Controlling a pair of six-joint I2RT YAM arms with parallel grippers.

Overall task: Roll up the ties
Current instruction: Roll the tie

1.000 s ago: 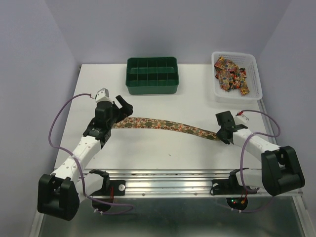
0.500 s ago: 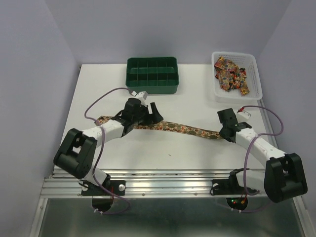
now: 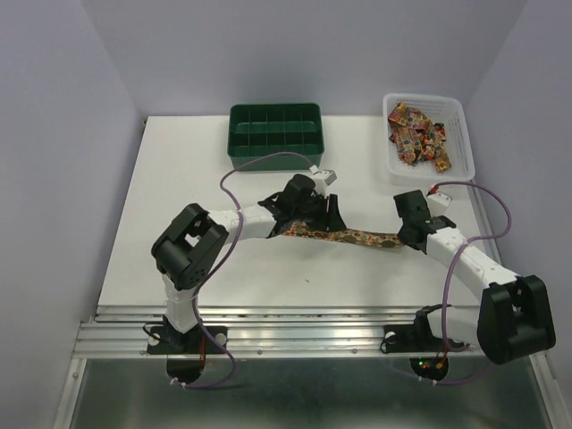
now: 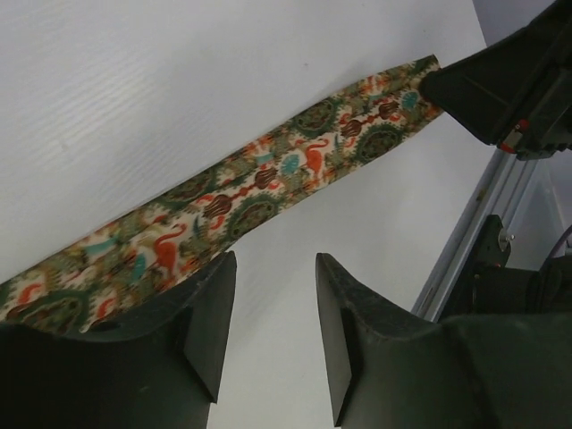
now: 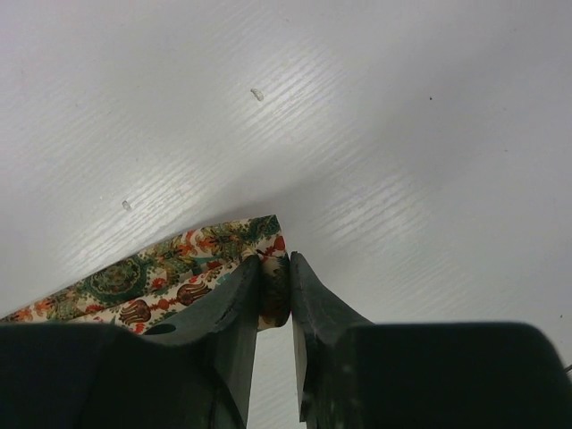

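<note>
Tie (image 3: 353, 237) end pinched in right end effector (image 5: 274, 268)

A red-green paisley tie (image 3: 357, 238) lies unrolled, flat on the table (image 3: 179, 179).

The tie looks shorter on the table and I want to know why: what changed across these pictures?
The left claw swept rightward along the tie, from its left end to about mid-length, jaws narrowing but still apart on nothing. The tie's left stretch is now hidden under the left arm, so its visible span is shorter. The right claw stayed shut on the right end; green tray and white basket did not move.
</note>
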